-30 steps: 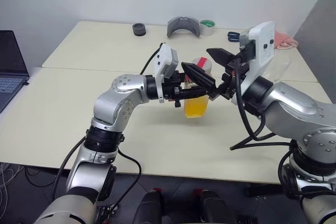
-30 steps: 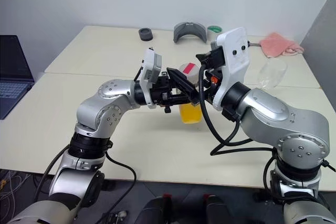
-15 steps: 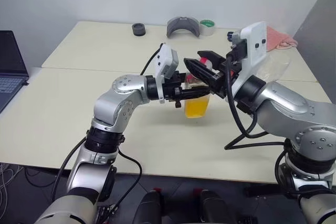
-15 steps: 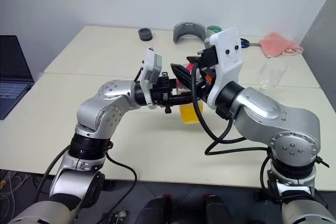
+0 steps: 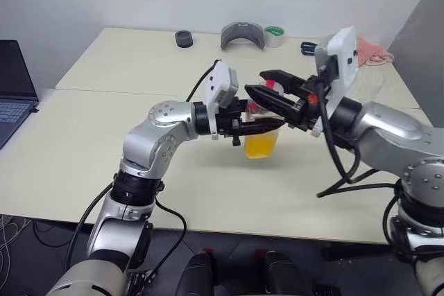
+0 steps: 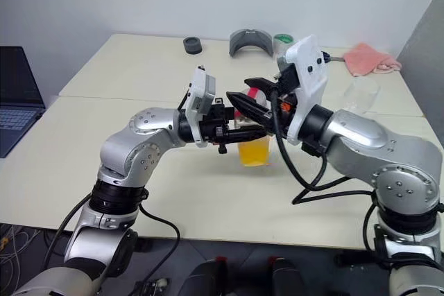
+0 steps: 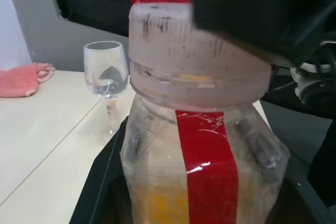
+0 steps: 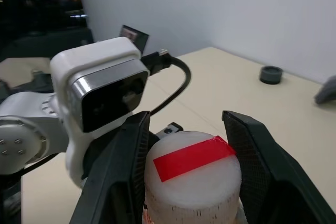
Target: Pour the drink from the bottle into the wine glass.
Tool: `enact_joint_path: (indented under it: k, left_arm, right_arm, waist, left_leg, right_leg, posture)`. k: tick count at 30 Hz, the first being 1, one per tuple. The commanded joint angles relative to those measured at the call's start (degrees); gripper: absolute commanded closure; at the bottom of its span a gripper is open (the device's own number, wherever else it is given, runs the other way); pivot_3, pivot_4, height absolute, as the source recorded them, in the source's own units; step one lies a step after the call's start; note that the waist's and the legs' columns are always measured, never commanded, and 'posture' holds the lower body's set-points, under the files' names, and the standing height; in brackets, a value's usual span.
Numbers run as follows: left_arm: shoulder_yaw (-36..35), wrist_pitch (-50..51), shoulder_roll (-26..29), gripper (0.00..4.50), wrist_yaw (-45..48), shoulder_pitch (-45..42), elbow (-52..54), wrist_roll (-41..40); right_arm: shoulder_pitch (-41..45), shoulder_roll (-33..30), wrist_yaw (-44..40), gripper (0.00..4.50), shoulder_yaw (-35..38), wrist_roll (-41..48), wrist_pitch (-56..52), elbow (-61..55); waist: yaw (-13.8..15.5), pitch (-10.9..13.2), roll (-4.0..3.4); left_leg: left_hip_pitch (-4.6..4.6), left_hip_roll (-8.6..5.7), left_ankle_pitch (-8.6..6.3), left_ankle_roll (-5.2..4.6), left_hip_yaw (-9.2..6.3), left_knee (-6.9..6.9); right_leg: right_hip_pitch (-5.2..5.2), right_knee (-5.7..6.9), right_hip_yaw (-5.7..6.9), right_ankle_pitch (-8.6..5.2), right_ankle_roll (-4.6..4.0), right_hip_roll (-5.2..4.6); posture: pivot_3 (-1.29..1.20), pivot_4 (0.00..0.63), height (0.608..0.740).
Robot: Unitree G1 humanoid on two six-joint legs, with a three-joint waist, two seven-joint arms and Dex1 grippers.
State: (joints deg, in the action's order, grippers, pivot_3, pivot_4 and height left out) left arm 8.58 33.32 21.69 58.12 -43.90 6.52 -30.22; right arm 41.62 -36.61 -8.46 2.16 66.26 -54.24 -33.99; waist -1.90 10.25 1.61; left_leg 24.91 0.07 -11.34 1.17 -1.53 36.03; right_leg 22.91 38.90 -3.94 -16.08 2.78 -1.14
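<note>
Gripping the bottle (image 5: 261, 132) around its body, the left gripper (image 5: 267, 124) holds it upright while the right gripper (image 8: 189, 177) clamps its cap (image 8: 192, 174).

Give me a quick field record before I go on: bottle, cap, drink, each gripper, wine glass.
bottle: upright on the table, body clamped by the left gripper
cap: on the bottle, red strip across its top
drink: orange, fills the lower part of the bottle
left gripper: shut on the bottle's body
right gripper: one finger on each side of the cap, closed on it
wine glass: upright on the table, apart from the bottle, no orange drink in it
</note>
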Motion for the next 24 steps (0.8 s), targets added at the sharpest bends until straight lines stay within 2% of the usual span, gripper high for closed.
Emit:
enact_joint_path:
  k: [1, 7, 12, 17, 24]
  left_arm:
    - [-2.5, -0.1, 0.7, 2.58, 0.0, -0.6, 2.4, -1.8]
    - [-3.0, 1.7, 1.2, 2.58, 0.0, 0.0, 4.6, -3.4]
    - [-3.5, 2.5, 1.7, 2.58, -0.1, 0.3, 5.4, -4.5]
    - [-3.8, 2.9, 2.1, 2.58, -0.4, 0.4, 5.8, -4.8]
    - [-3.8, 2.3, 1.9, 2.58, -0.3, 0.1, 4.9, -4.3]
  right_arm:
    - [-0.5, -3.9, -13.8, 2.63, 2.7, -3.9, 4.9, 3.8]
    - [4.3, -7.3, -37.3, 2.63, -3.7, -13.7, 13.7, 14.6]
    - [8.0, -5.7, -47.8, 2.63, -7.7, -19.4, 18.5, 21.7]
    - [9.8, -4.3, -54.6, 2.63, -10.6, -24.9, 22.9, 25.7]
    - [10.4, -4.3, -58.2, 2.63, -10.3, -27.4, 22.5, 27.6]
  waist:
    - [-0.1, 0.0, 0.00]
    - [-0.1, 0.0, 0.00]
    - [-0.1, 0.0, 0.00]
    - [0.0, 0.0, 0.00]
    - [0.1, 0.0, 0.00]
  left_leg:
    - [0.00, 0.01, 0.00, 0.00, 0.00, 0.00]
    - [-0.01, 0.04, 0.00, 0.00, 0.02, 0.01]
    - [-0.01, 0.07, 0.00, 0.00, 0.01, 0.01]
    - [-0.01, 0.07, 0.00, 0.01, -0.01, 0.02]
    - [-0.01, 0.06, 0.00, 0.01, -0.02, 0.03]
  right_leg:
    - [0.00, 0.00, 0.00, 0.00, 0.00, 0.01]
    - [0.00, 0.00, 0.01, 0.00, 0.00, 0.04]
    - [0.00, 0.01, 0.01, 0.00, 0.00, 0.06]
    - [0.00, 0.02, 0.02, 0.01, -0.01, 0.05]
    - [0.01, 0.02, 0.03, 0.01, -0.01, 0.01]
  posture:
    - [0.00, 0.150, 0.740]
    - [0.00, 0.150, 0.740]
    - [0.00, 0.150, 0.740]
    - [0.00, 0.150, 0.740]
    - [0.00, 0.150, 0.740]
